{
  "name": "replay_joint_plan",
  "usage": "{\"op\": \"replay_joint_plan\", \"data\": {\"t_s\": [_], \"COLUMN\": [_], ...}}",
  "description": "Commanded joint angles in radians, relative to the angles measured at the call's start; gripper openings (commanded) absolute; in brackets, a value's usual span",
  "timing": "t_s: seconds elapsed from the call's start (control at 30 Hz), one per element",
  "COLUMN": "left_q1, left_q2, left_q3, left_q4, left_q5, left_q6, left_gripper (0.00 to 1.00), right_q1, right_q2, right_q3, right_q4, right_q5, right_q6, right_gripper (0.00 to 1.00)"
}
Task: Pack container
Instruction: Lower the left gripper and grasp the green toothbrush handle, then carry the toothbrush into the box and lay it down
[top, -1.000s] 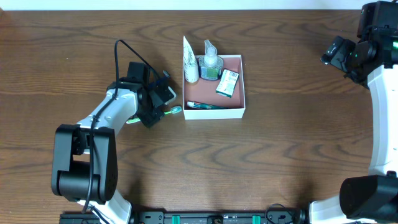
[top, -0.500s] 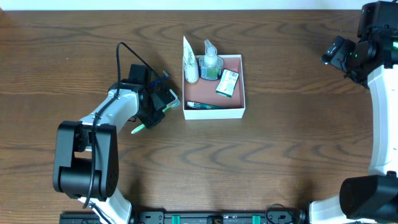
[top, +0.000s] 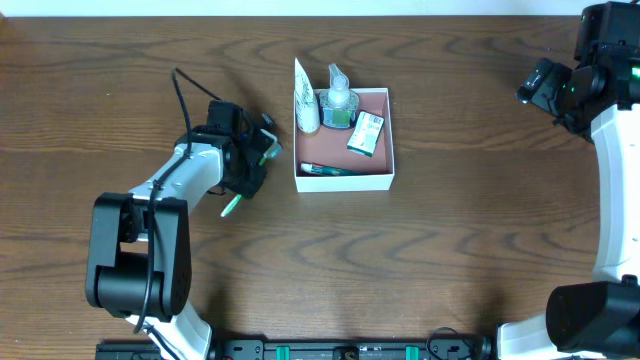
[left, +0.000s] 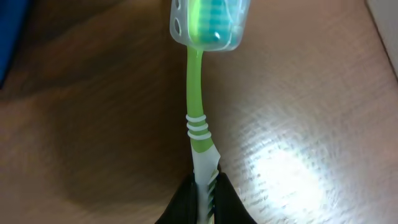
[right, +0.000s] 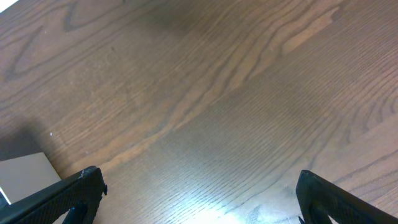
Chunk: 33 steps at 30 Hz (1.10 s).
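We clench the left end effector (left: 204, 198) on the green plastic toothbrush (left: 198, 134) around its middle, leaving the capped head free to enter first. The right end effector (right: 202, 199) is released and empty.

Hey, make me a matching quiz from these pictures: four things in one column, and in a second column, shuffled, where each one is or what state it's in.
Column one:
1. toothbrush
2. soap box
3. right gripper
4. container

Column two:
A. open, above the wooden table
B. white walls, pinkish floor
C. clamped in the left gripper
D. inside the container

Pairs: 1-C, 2-D, 3-A, 4-B.
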Motion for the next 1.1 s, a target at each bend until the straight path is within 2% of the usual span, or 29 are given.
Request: {"op": "replay_joint_plan", "data": {"t_s": [0.0,0.17,0.37,0.73,0.93,1.07], "left_q1": [0.028,0.051,0.071,0.054,-0.048,-0.185], "left_q2": [0.026,0.006,-0.084,-0.405,-0.563,-0.615], "left_q3": [0.007,0.014,0.049,0.108,0.108,0.108], "left_q4": [-0.003,-0.006,-0.029,-0.076,-0.074,-0.055], "left_q5": [-0.009,-0.009,-0.008,0.001,0.074,0.074], "left_q6": [-0.268,-0.346,-0.386,-0.385,-0.28,-0.196], "left_gripper": [0.06,0.06,0.06,0.06,0.06,0.06], "right_q1": [-0.003,-0.003,-0.003,-0.003,-0.003,-0.003], "right_q2": [0.0,0.0,0.0,0.0,0.0,0.0], "right_q3": [0.002,0.001,0.001,0.002,0.002,0.001], "right_q4": [-0.002,-0.001,-0.002,-0.002,-0.002,-0.002], "right_q5": [0.003,0.003,0.003,0.003,0.003,0.004], "right_q6": [0.01,0.01,0.01,0.01,0.01,0.01], "right_gripper": [0.99,0.99,0.99,0.99,0.99,0.99]}}
